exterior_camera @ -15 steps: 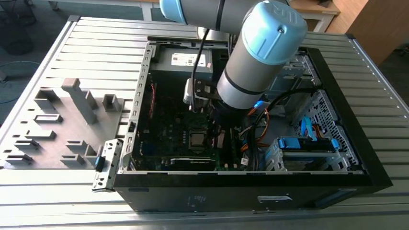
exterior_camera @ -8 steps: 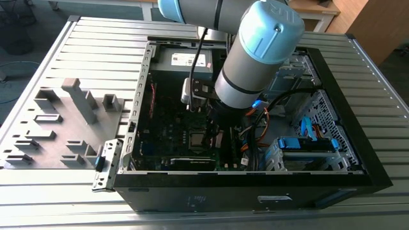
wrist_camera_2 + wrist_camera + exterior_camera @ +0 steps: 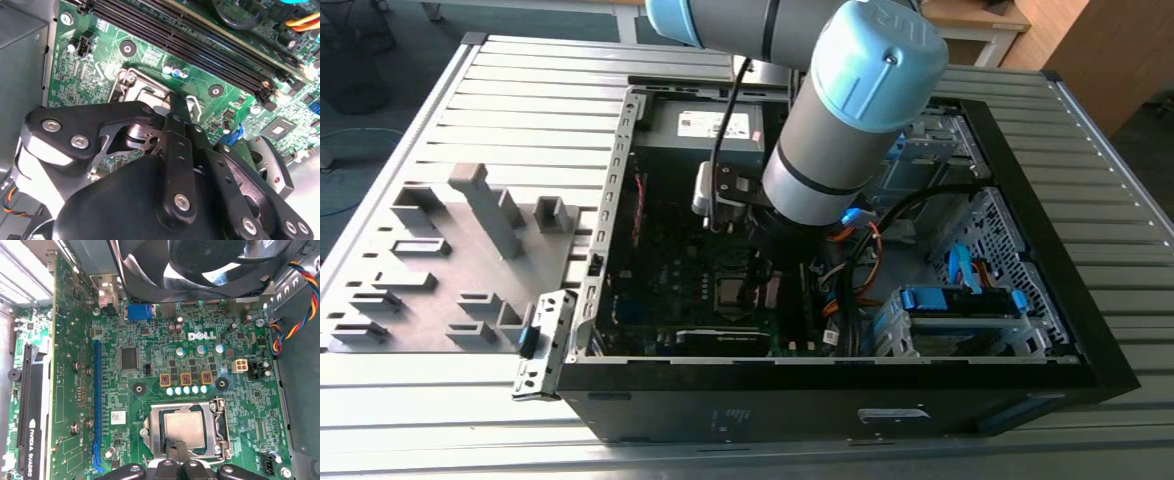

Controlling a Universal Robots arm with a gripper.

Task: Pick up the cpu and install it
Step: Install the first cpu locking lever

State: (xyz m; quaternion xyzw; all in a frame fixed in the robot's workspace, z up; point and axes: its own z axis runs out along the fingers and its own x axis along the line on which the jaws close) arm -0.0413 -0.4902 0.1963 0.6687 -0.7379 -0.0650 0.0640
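cpu (image 3: 184,430) lies flat in the motherboard socket (image 3: 186,432), metal top up, square so no long axis, edges parallel to the socket frame. In the first wrist view its near edge is partly covered by a black gripper finger (image 3: 176,450). In the second wrist view only a strip of pale metal at the socket (image 3: 145,92) shows past the black gripper links; can't tell there how much is cpu and how much frame. Gripper (image 3: 177,455) sits right over the socket, one fingertip at the cpu's edge; the fingers are closed and don't grip the chip. Socket lever (image 3: 220,422) runs along one side of the socket.

Around the socket: green motherboard (image 3: 150,380), long blue slot (image 3: 96,405) to one side, black fan (image 3: 200,265) beyond it, cut off by the frame edge. In the exterior view the arm (image 3: 854,120) reaches down into the open computer case (image 3: 1014,250) and leaves the socket area mostly in view, though dark; grey tray blocks (image 3: 467,230) lie outside the case at the exterior view's left.
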